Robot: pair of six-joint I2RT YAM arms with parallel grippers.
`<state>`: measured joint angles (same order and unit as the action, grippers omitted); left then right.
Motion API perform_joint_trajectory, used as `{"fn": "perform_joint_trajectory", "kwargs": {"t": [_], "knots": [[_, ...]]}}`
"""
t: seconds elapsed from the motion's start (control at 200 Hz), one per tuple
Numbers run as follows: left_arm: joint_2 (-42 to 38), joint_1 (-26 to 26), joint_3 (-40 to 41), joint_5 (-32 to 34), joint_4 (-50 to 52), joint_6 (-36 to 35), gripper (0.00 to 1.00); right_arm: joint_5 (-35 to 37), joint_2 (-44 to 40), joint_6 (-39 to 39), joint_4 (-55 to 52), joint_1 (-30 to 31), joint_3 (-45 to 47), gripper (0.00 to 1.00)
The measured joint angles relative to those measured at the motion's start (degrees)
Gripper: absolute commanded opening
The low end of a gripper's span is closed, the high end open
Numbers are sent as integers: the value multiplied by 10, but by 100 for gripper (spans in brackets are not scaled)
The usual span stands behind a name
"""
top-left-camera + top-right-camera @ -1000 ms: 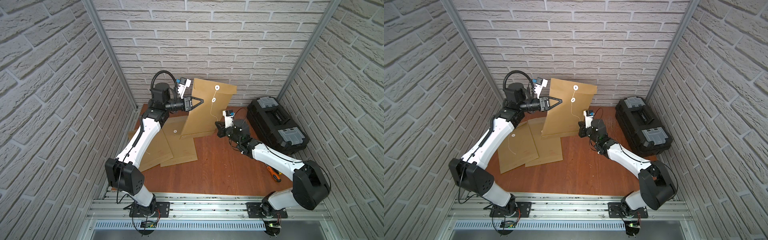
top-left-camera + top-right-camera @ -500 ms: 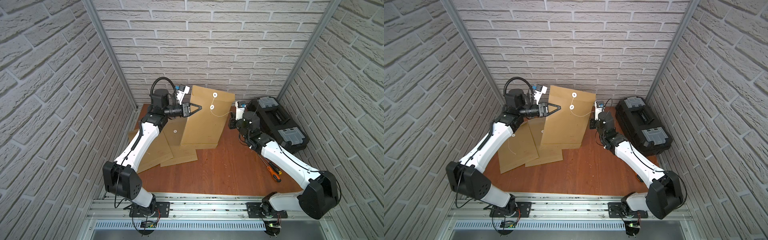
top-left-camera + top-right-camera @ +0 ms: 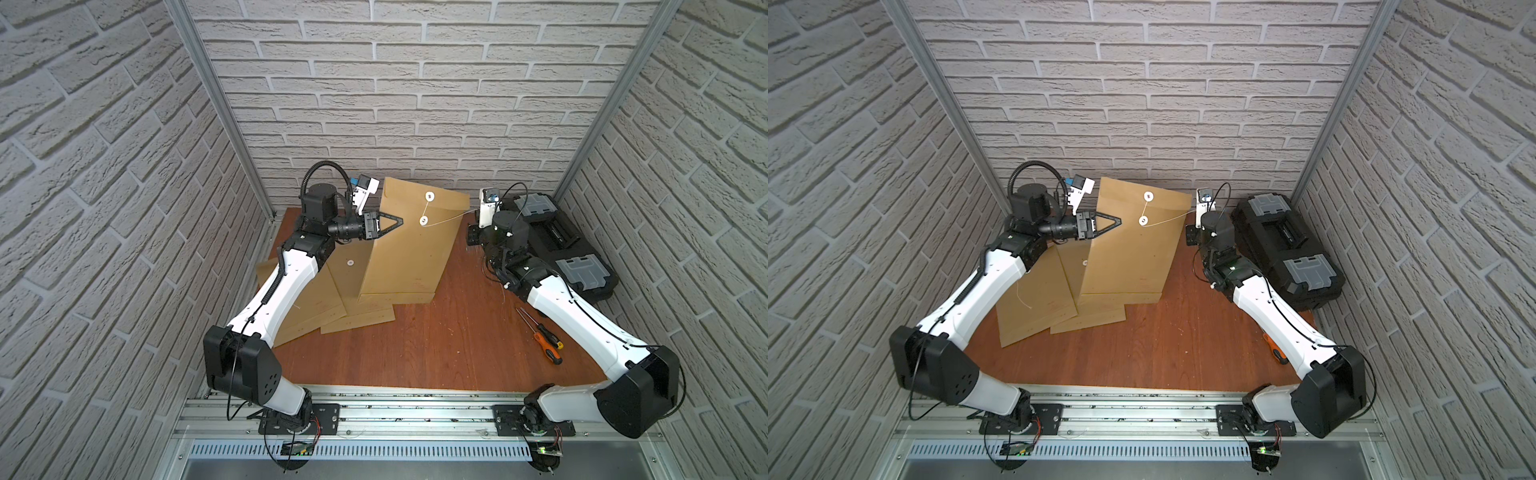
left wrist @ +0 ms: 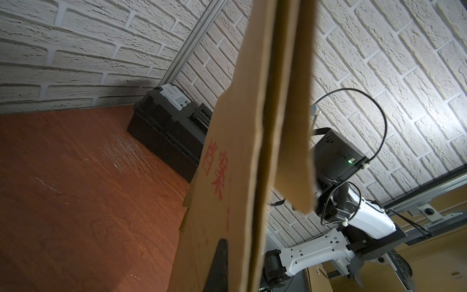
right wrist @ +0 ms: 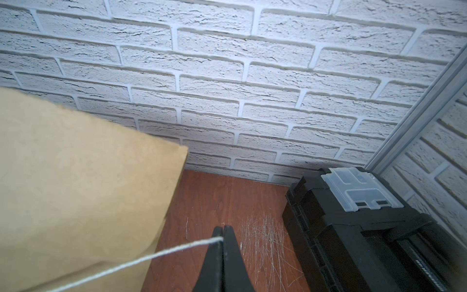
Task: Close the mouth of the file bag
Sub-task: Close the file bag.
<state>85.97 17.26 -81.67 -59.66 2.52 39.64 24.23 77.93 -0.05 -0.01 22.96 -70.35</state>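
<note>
Upper centre in both top views, file bag (image 3: 405, 253) is held upright, left tool (image 3: 400, 220) clamped shut on its side edge, right tool (image 5: 223, 235) shut on string (image 5: 151, 257) drawn taut from lower disc (image 3: 423, 220), so winding step's in hand, and next prob. calls for looping string round upper disc (image 3: 429, 195) w/o slack.

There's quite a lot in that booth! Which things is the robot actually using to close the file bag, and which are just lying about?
In use:
- upright file bag, pinched by the left gripper
- white string, pinched by the right gripper
- upper white disc and lower white disc

Lying about:
- spare file bags lying flat
- black toolbox
- orange screwdriver
</note>
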Motion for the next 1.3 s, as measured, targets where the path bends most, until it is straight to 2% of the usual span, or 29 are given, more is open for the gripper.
{"fn": "perform_joint_trajectory", "kwargs": {"t": [0.47,0.75,1.3], "knots": [[-1,1,8,-1,-9,0,0,17,0,-57,-7,11,-11,3],[-1,8,31,-2,-13,0,0,12,7,-94,-28,15,-91,3],[-1,43,54,-4,-37,0,0,-47,94,-120,-129,8,-226,3]]}}
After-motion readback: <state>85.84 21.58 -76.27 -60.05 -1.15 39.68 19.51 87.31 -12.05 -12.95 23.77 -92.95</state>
